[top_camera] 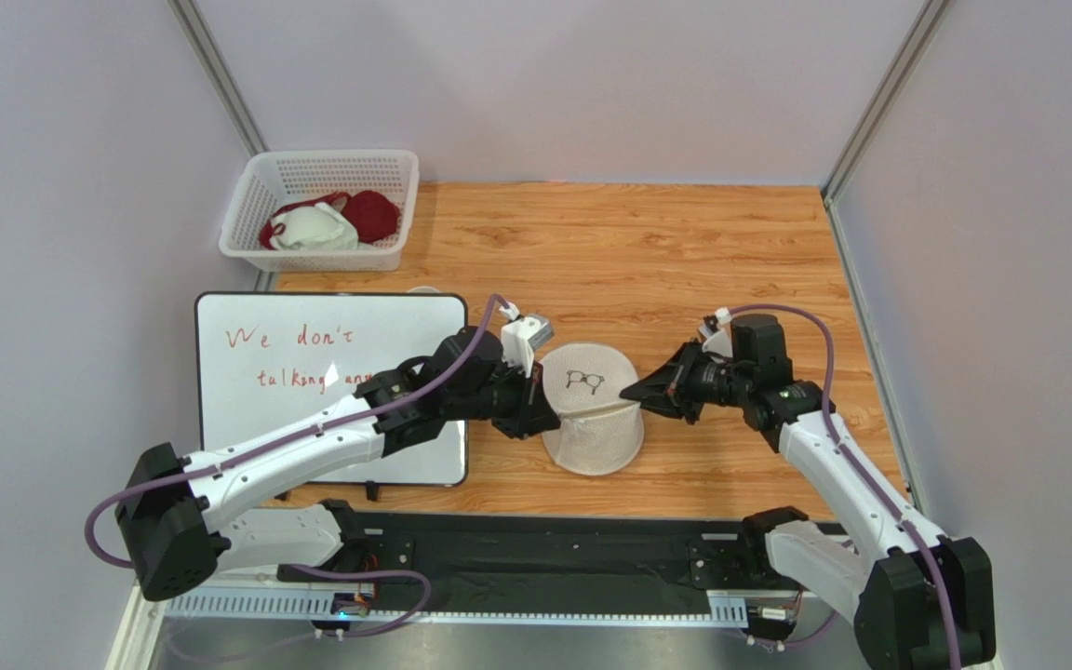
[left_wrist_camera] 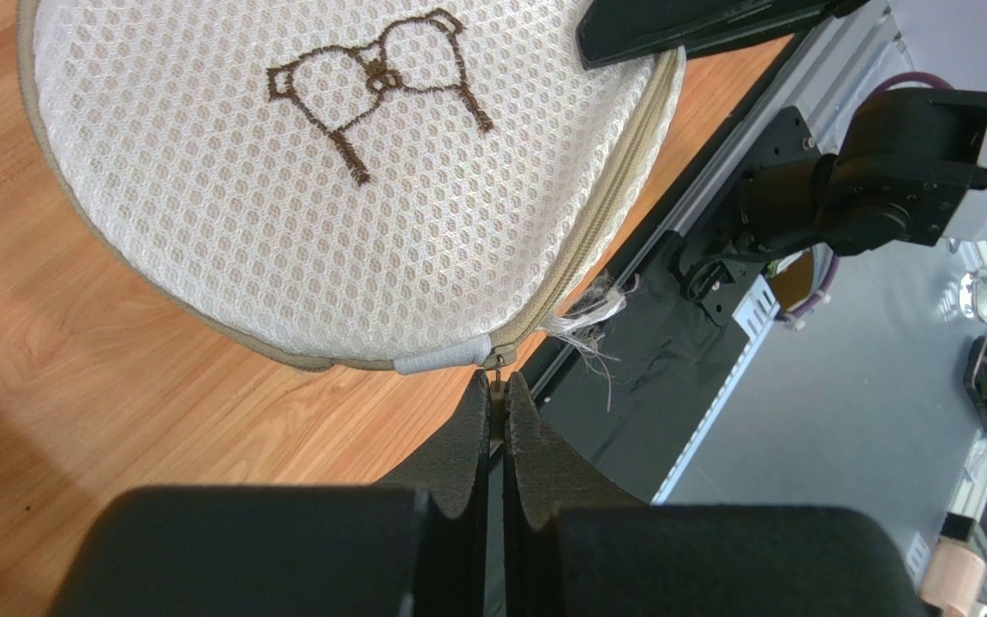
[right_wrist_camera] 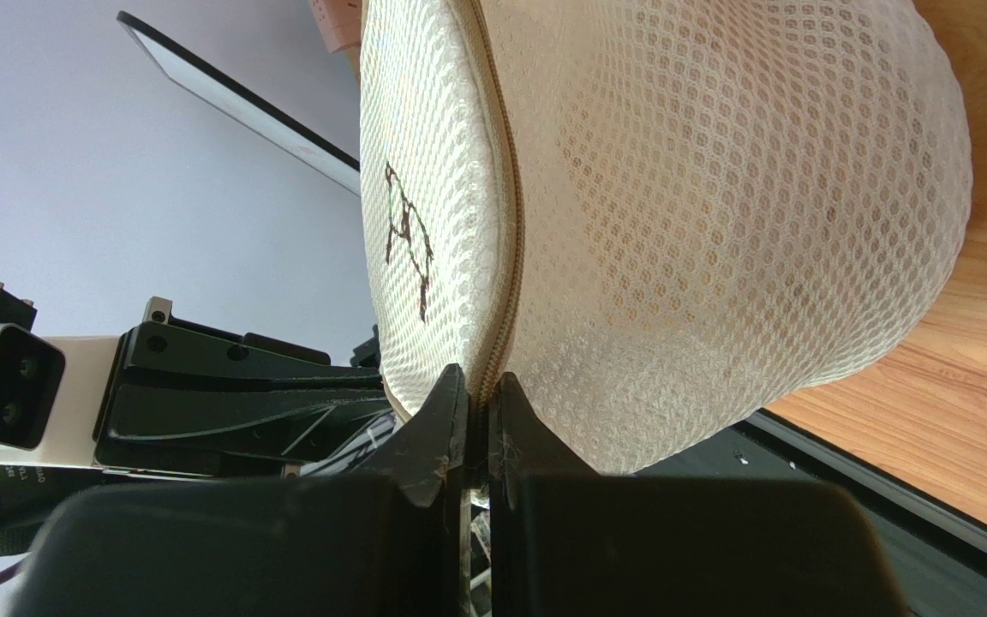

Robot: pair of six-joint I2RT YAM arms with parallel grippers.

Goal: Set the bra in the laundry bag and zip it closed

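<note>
- Step in hand: closing the zip, judged from both arms gripping the rim of the laundry bag (top_camera: pixel 594 419), which sits between them near the front of the table (top_camera: pixel 724 265) with its drawn face toward the overhead camera.
- Left gripper (left_wrist_camera: pixel 501 386): fingers pressed flat together on a small part at the rim zipper (left_wrist_camera: pixel 595 238), just beside a grey tab (left_wrist_camera: pixel 441 361). It is probably the pull, but too small to tell for certain.
- Right gripper (right_wrist_camera: pixel 477 392): clamped on the seam where the two mesh domes meet, on the opposite side of the bag.
- Bra: nowhere in the open. The domes bulge full, so it is judged to be inside, though the mesh does not show it clearly.
- Zipper state: the stretches seen from both wrists look closed. Whether the whole circuit is shut cannot be told.
- Next move, as a judgement: the left gripper opens and lets go of the zipper while the right still holds the bag. Any further pull should follow the seam, since soft mesh buckles if tugged outward.
- Writing: the whiteboard (top_camera: pixel 290 366) carries red handwriting, "We don't" above "talking", with the rest hidden by the left arm.
- Labels: a dark outline drawing of a bra (left_wrist_camera: pixel 377 84) on the bag's face, with no brand name legible.
- Background: the basket (top_camera: pixel 318 210) holds a dark red garment (top_camera: pixel 374 212) and a white garment (top_camera: pixel 315 231).
</note>
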